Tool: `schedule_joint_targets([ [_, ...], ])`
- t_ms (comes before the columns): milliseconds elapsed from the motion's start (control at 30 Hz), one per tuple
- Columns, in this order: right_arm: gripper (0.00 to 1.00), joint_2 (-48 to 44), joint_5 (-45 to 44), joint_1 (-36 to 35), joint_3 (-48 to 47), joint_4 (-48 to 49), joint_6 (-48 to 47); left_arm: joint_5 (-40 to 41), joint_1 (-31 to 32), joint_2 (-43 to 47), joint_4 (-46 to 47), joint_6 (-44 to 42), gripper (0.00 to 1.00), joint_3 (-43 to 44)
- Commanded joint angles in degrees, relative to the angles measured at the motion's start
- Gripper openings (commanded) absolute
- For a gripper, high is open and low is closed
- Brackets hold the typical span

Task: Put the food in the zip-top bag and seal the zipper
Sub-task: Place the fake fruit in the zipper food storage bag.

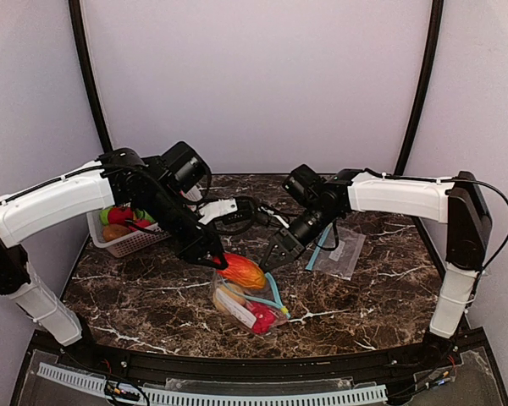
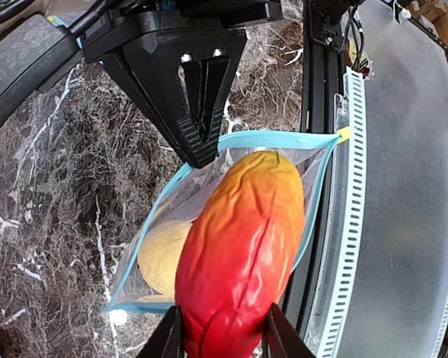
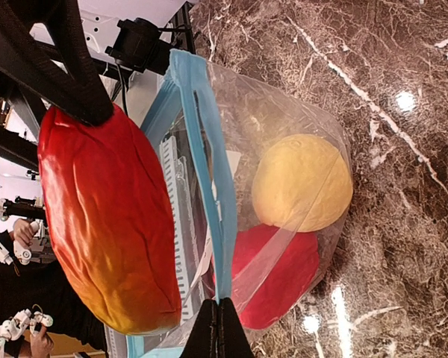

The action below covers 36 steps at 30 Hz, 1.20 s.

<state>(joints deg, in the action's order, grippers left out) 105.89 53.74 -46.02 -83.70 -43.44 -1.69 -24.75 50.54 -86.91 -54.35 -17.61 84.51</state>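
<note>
Near the front of the table (image 1: 135, 296), the zip-top bag (image 1: 237, 303) held a yellow piece (image 3: 302, 183) and a red piece (image 3: 284, 276) of toy food. Just above its mouth, the left gripper (image 2: 224, 339) clamped a red-orange fruit (image 2: 239, 253), while the right gripper (image 3: 220, 332), jaws pinched tight, held up the blue zipper rim (image 3: 213, 179). Loading appeared midway; the next move likely called for lowering the fruit through the opening, then letting go. Other pieces (image 1: 118, 216) sat in the white basket (image 1: 140, 245) at far left.

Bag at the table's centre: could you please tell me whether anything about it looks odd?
Nothing stands out. The right gripper pinches the bag by its rim, the left gripper holds a red fruit at its mouth, nothing spilled.
</note>
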Motion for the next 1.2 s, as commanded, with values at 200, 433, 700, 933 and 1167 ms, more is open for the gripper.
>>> schedule_joint_targets([
  [200, 0.00, -1.11, 0.14, -1.16, -2.17, -2.08, -1.73, 7.01, 4.65, -5.22, -5.56, -6.77, 0.33, 6.51],
  [433, 0.00, -1.21, 0.64, -1.27, -2.21, -2.02, -1.65, 7.00, 6.12, -7.77, -6.80, -9.57, 0.38, 7.18],
  [700, 0.00, -1.05, 0.66, -1.27, -2.60, -1.91, -1.38, 10.28, 6.47, -7.73, -4.63, -7.92, 0.61, 6.95],
  [933, 0.00, -1.42, 0.24, -1.27, -2.36, -1.61, -1.14, 11.36, 6.49, -4.20, 0.23, -3.96, 0.71, 4.77],
  [1167, 0.00, -2.77, -3.32, -1.27, -1.59, 0.86, 1.41, 11.07, 6.43, 6.48, 13.67, 7.20, 0.81, -2.57],
])
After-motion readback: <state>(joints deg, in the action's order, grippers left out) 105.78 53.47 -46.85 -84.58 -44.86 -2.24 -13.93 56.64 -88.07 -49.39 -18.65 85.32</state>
